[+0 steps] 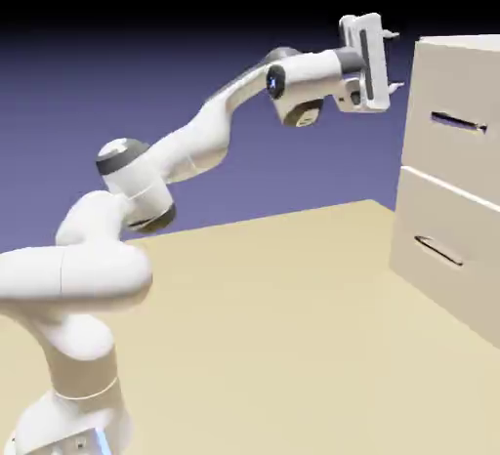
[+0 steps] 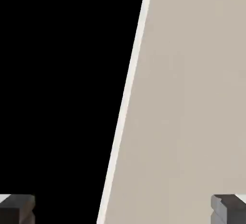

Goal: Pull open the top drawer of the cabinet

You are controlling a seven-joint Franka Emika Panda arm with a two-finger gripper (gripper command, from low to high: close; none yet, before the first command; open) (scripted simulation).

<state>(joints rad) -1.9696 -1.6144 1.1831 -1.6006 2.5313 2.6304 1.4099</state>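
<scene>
Lying level, the top drawer's (image 1: 454, 97) long handle (image 1: 458, 122) runs sideways.

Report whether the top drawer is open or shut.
Shut: in the exterior view, the top drawer's front shows no gap or overhang against the lower drawer's front.

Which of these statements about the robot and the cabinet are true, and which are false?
1. The jaws are open. True.
2. The top drawer is pulled out far. False: it is shut.
3. The lower drawer has a dark handle. True.
4. The jaws grip the top drawer's handle. False: they hold nothing.
5. In the hand view, a pale edge runs slanted beside a black area. True.
</scene>
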